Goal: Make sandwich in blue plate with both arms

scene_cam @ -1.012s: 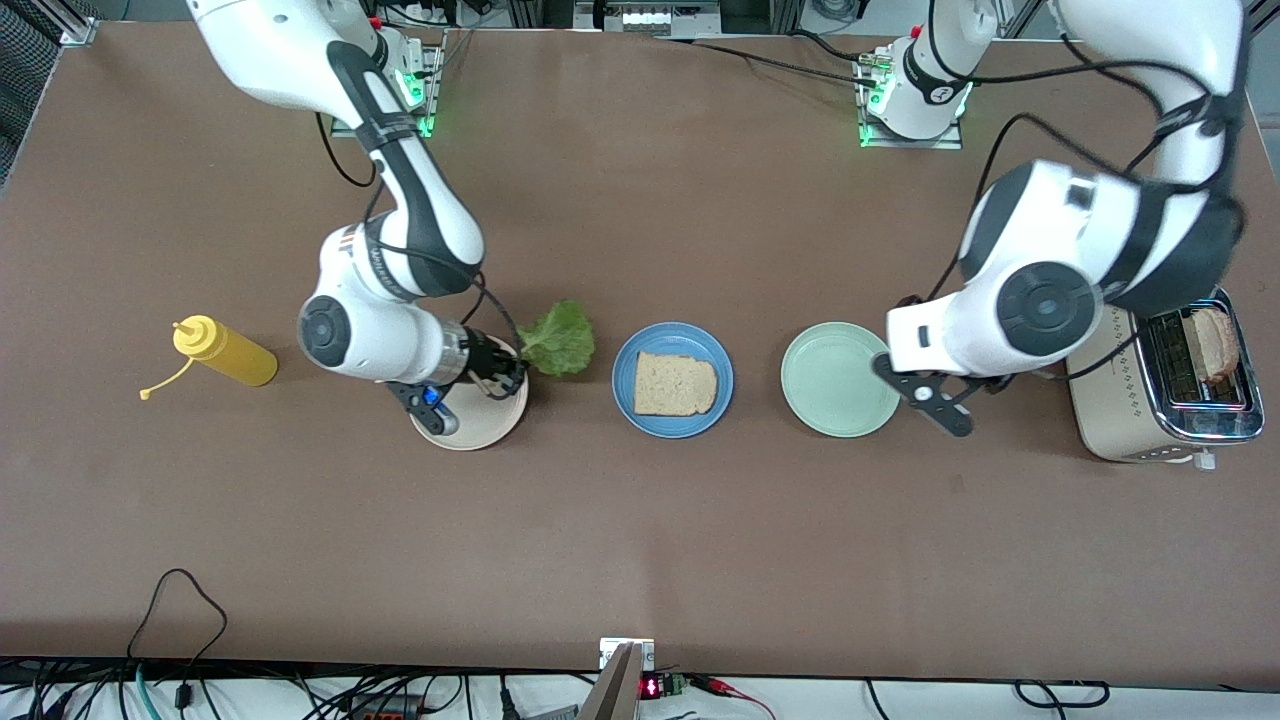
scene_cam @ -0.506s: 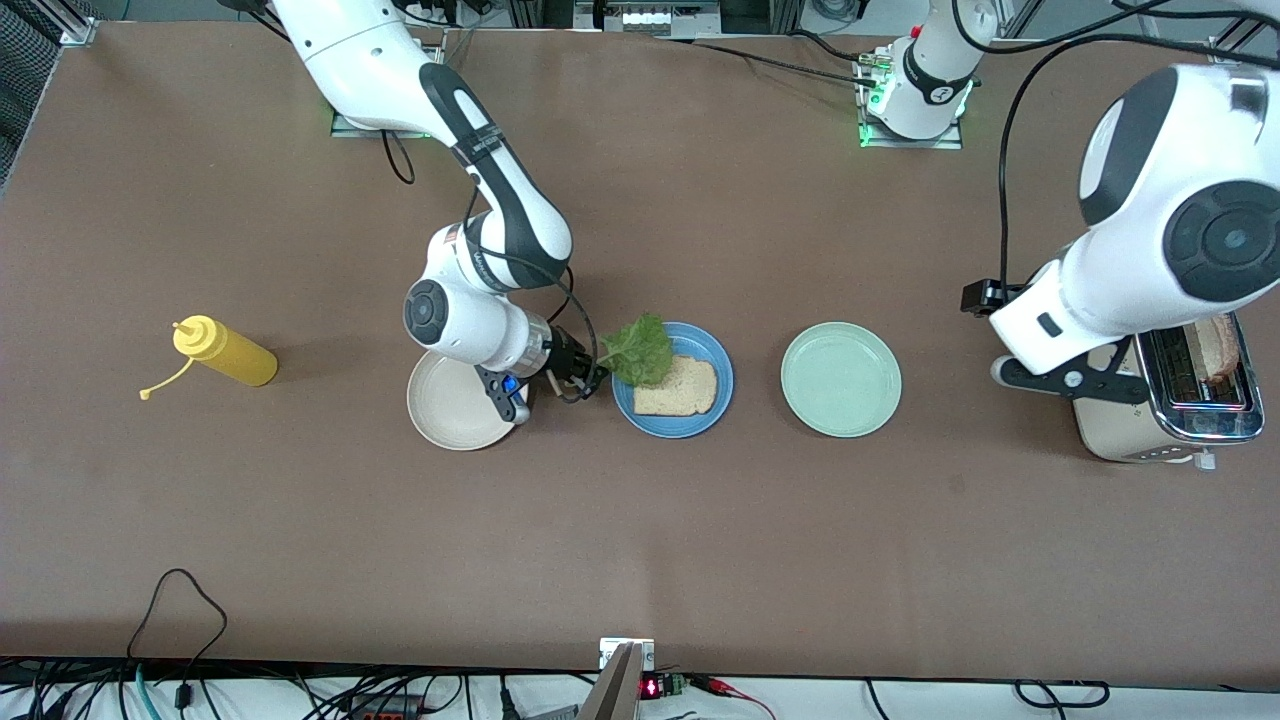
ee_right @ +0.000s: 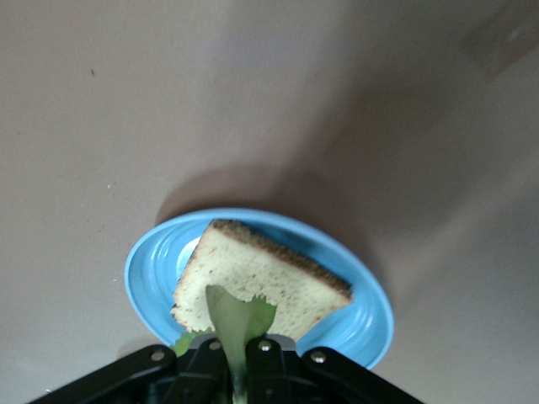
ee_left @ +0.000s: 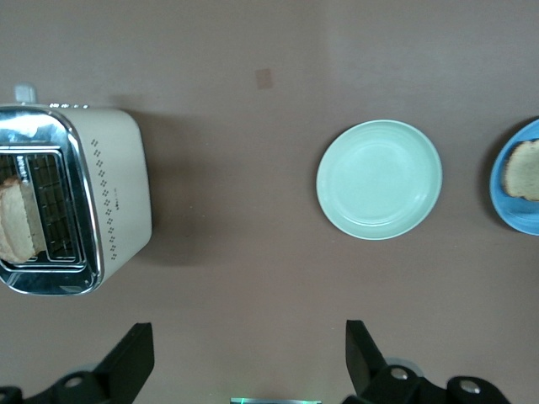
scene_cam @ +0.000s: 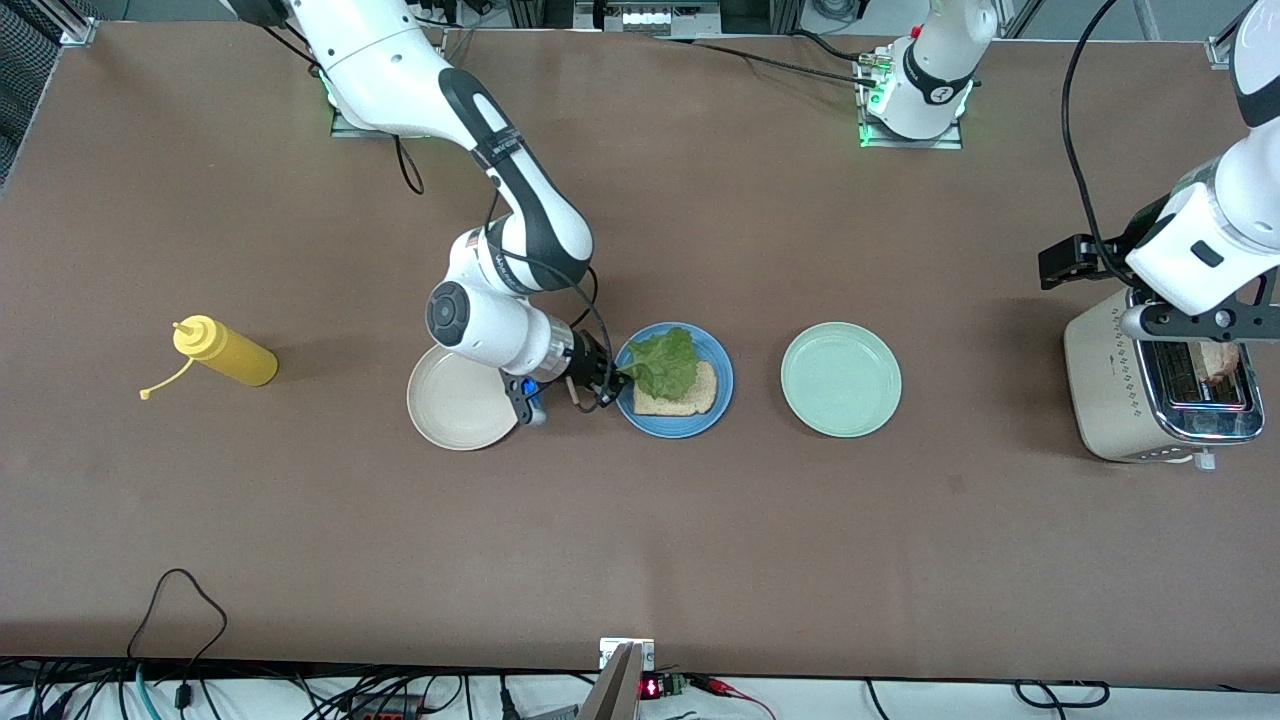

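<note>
The blue plate (scene_cam: 722, 392) sits mid-table with one bread slice (scene_cam: 692, 397) on it. My right gripper (scene_cam: 607, 386) hangs at the plate's edge toward the right arm's end, shut on the stem of a ruffled green lettuce leaf (scene_cam: 665, 364) that drapes over the slice. The right wrist view shows the lettuce (ee_right: 236, 320) pinched between the shut jaws, above the bread (ee_right: 278, 282) and the plate (ee_right: 150, 271). My left gripper (scene_cam: 1195, 322) is high over bare table beside the toaster (scene_cam: 1100, 390). It is open and empty (ee_left: 246, 366). A second slice (ee_left: 17, 223) stands in a toaster slot.
A pale mint-green plate (scene_cam: 840, 379) lies between the blue plate and the toaster. A cream-white plate (scene_cam: 455, 405) lies beside the blue plate toward the right arm's end, and a yellow squeeze bottle (scene_cam: 225, 352) lies on its side past it.
My right gripper carried the lettuce from over the cream plate to over the bread on the blue plate. My left arm swung from beside the mint plate to high over bare table beside the toaster.
</note>
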